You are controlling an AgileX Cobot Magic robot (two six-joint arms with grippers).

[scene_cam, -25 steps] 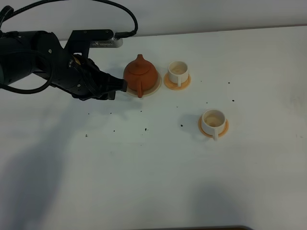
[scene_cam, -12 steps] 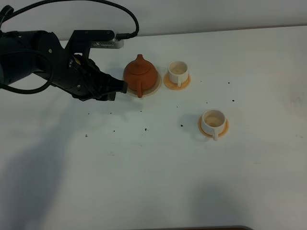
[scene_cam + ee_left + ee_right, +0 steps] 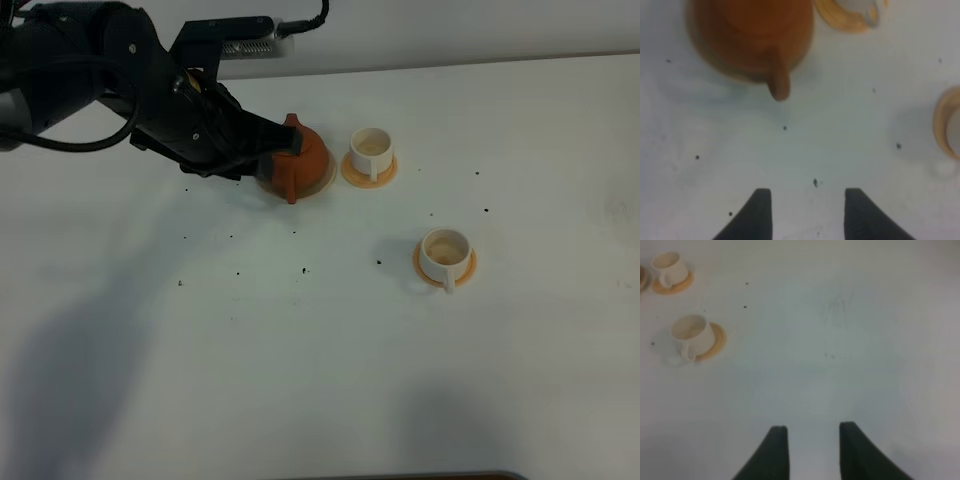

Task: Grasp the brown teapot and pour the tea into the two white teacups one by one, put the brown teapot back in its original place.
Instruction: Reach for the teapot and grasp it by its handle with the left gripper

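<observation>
The brown teapot (image 3: 304,165) sits on its pale coaster (image 3: 328,178) at the back of the table, a stubby part pointing toward the front edge. My left gripper (image 3: 283,148) hangs above the teapot's left side and hides part of it. In the left wrist view the left gripper (image 3: 807,191) is open and empty, with the teapot (image 3: 750,35) ahead of the tips and not touched. One white teacup (image 3: 372,150) stands just right of the teapot, the other (image 3: 444,250) nearer the front right, each on an orange saucer. My right gripper (image 3: 807,429) is open over bare table.
Small dark specks (image 3: 300,268) dot the white table (image 3: 300,380) in front of the teapot. The left arm's cable (image 3: 300,22) arches over the back edge. In the right wrist view both cups (image 3: 690,335) stand far to one side of the fingers.
My left arm has moved right and toward the back, from beside the teapot to above its left side. The jaws stay the same width. Teapot and cups have not moved.
</observation>
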